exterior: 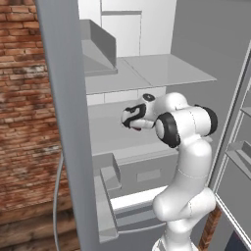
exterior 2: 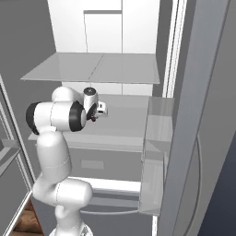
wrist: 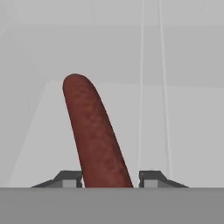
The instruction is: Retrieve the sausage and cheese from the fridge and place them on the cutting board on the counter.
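Reaching into the open fridge (exterior: 147,73), the arm is at the first pick of the task: taking the sausage off a grey shelf before anything goes to the cutting board. In the left base view the gripper (exterior: 128,117) sits at the end of the bent white arm, pointed in over the middle shelf, with the fridge's left door standing open in the foreground. In the right base view the gripper (exterior 2: 99,110) is seen from the other side, low over the same shelf, and a small dark red spot shows at its tip, which is most likely the sausage, though it is too small there to be sure. In the hand view the sausage (wrist: 94,131) lies on the shelf and runs straight out from between the two finger tips (wrist: 68,178), its near end passing down between them and its rounded far end leaning up and to the left. The left tip looks to be touching the link and the right tip stands just beside it, so the claw is narrowed around the sausage, but a firm hold cannot be confirmed. The next move calls for finishing the squeeze, then lifting clear of the shelf and backing out without striking the shelf above.
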Motion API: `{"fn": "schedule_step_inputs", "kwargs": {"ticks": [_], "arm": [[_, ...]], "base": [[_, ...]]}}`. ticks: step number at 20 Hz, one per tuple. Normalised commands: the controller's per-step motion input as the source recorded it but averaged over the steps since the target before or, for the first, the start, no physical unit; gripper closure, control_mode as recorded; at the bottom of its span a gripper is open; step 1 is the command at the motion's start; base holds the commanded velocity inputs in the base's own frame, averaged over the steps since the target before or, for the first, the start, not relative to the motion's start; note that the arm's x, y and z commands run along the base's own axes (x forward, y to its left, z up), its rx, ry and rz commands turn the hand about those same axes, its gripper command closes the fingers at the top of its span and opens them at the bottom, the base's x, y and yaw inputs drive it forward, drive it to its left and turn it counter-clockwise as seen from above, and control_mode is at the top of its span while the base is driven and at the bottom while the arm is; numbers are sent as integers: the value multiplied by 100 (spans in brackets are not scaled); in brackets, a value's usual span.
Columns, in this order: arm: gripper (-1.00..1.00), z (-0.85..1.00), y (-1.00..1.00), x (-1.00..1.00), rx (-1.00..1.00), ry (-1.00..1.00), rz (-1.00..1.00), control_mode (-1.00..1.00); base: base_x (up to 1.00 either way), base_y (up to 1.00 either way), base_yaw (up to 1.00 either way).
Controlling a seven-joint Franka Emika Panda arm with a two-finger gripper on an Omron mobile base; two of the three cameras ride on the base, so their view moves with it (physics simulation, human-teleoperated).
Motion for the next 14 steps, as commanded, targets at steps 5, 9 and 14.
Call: {"fn": "schedule_step_inputs", "kwargs": {"ticks": [5,9,14], "arm": [[100,-36,10,-22,-9,-3,0,-100],[100,-3,0,-72,-2,-11,0,-100],[100,5,-20,-100,0,-7,-3,-100]], "base": [[0,0,0],[0,0,0],[0,0,0]]}}
